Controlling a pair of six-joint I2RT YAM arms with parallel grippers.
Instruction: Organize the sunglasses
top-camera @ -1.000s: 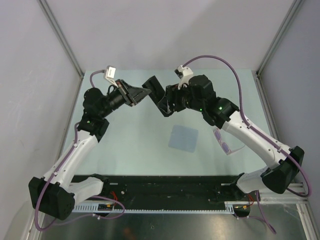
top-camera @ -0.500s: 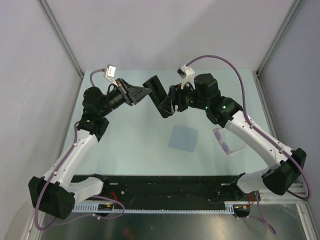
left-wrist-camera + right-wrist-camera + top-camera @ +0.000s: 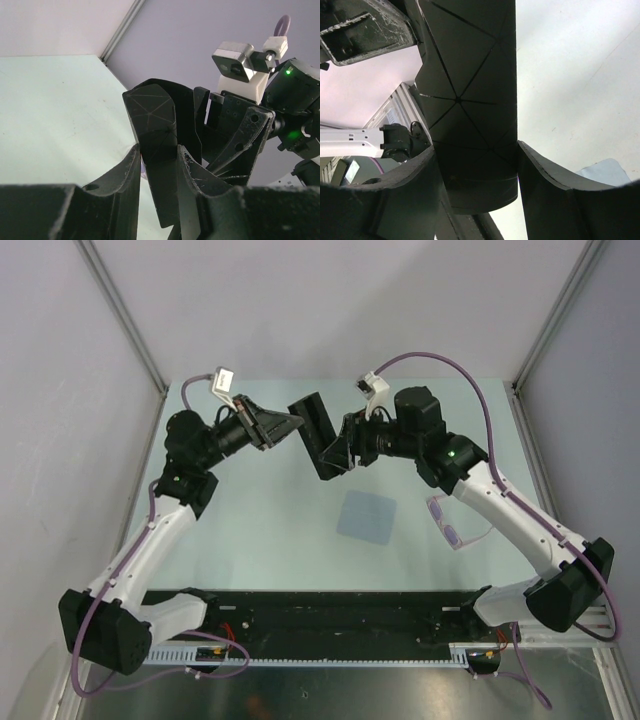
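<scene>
Black and faceted, the folding case hangs above the table at about 12 o'clock, shared between the two arms. Over the last second it has kept its slant along about the 11-to-5 line, and the right gripper has tightened across its near end. In the right wrist view its jaws press against both edges of the case. The left gripper has kept its pinch on a thin panel at the far end.

The right forearm has also shifted slightly to the right. The sunglasses now show more fully, lying on the table at about 4 o'clock, just right of the pale blue cloth and untouched. I judge that the case is still being readied, with the glasses not yet fetched.

Both arms reach in from their bases with elbows out, wrists turned inward, fingertips facing across the case.
</scene>
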